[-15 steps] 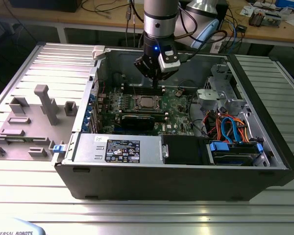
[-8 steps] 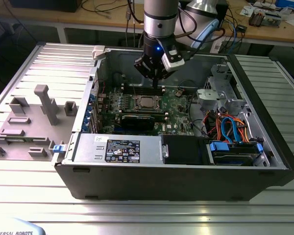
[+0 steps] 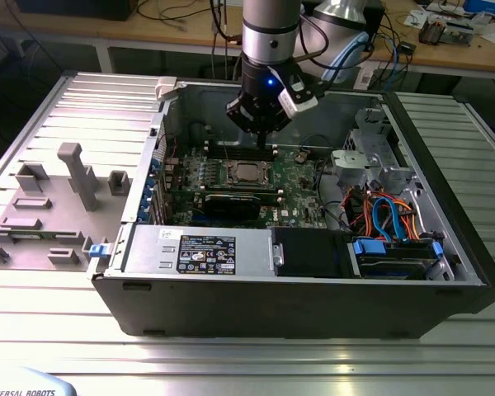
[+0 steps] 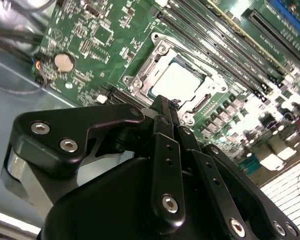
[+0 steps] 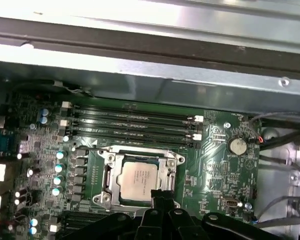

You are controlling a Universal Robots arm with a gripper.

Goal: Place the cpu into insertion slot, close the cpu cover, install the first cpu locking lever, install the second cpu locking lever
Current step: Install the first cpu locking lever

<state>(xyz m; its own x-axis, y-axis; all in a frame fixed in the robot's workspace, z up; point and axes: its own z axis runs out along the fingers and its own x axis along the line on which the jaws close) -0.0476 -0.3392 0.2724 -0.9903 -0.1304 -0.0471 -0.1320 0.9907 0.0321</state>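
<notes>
Exterior view, at an open computer case (image 3: 231,307) on a ribbed metal counter (image 3: 313,363): the arm reaches down into the case, and the hand (image 3: 272,152) hangs low over the green motherboard (image 3: 301,177); its two fingers are drawn together to one narrow tip, with nothing seen between them. The cpu (image 3: 246,172) lies flat in the insertion slot (image 3: 229,176), silver top facing up; from the tip it sits below and toward the exterior view's left, a little nearer that camera.

In the first wrist view the hand (image 5: 160,193) comes in at one corner of the chip's surround; the cpu (image 5: 138,177) fills the middle, and the cpu cover (image 5: 140,157) appears to lie down flat around it, its cut-out framing the metal top. Whether the tip touches the frame or hovers just above it cannot be told; nor can it be told whether either locking lever is latched.

In the second wrist view the hand (image 4: 165,106) points at the same near corner, the cpu (image 4: 176,82) just beyond it. The chip is close to square, so it has no marked long axis; its edges run parallel to the memory slots (image 5: 135,122) alongside.
</notes>
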